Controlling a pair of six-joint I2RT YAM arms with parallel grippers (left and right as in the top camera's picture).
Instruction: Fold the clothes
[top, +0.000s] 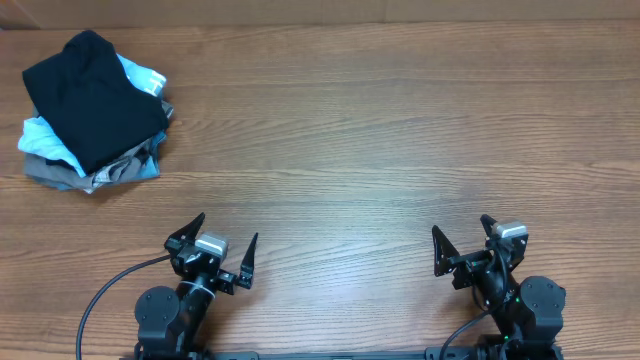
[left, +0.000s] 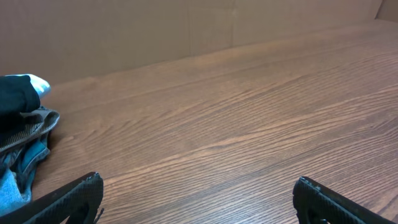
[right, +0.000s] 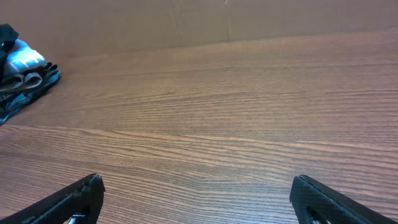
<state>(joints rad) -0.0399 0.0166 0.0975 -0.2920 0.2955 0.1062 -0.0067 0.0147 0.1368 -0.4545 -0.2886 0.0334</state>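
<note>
A pile of clothes lies at the table's far left, with a black garment on top of light blue and grey ones. It also shows at the left edge of the left wrist view and at the far left of the right wrist view. My left gripper is open and empty near the front edge, well below and to the right of the pile. Its fingers frame bare wood in its own view. My right gripper is open and empty at the front right.
The wooden table stretches between the pile and both grippers. A brown cardboard wall stands along the table's far edge. A black cable runs from the left arm's base.
</note>
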